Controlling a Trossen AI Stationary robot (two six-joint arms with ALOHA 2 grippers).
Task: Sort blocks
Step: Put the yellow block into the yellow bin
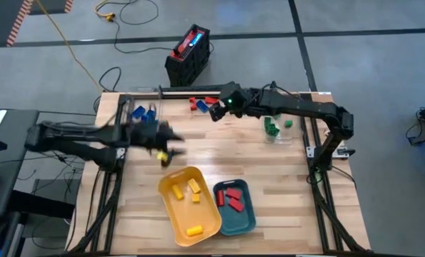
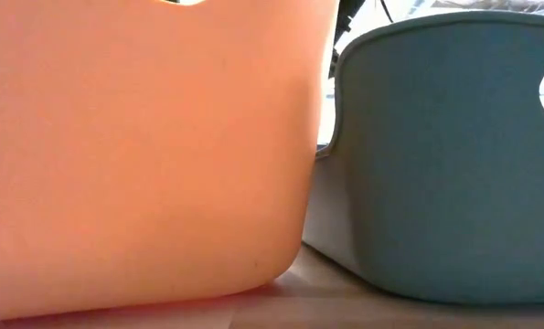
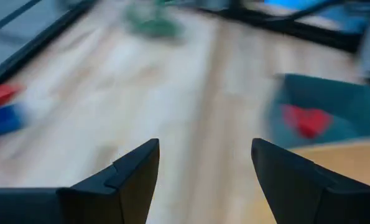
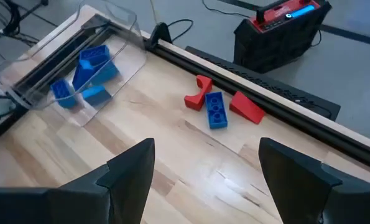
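My left gripper (image 1: 168, 151) (image 3: 203, 146) is open over the table's middle, just beyond the yellow tray (image 1: 189, 207), with nothing between its fingers in the left wrist view. A small yellow block (image 1: 161, 158) shows right beside it; I cannot tell if they touch. My right gripper (image 1: 216, 112) (image 4: 206, 146) is open near the far edge. It hovers by two red blocks (image 4: 200, 94) (image 4: 247, 107) and a blue block (image 4: 216, 111) lying flat on the wood. Several yellow blocks (image 1: 186, 190) lie in the yellow tray, and red blocks (image 1: 233, 198) lie in the teal tray (image 1: 244, 218).
A clear container (image 4: 88, 74) (image 1: 144, 114) near the far left corner holds blue blocks. Green blocks (image 1: 271, 127) sit on the table's right side. A black and red box (image 1: 189, 53) stands on the floor beyond the far edge. The tray walls (image 2: 144, 155) (image 2: 445, 155) fill the low view.
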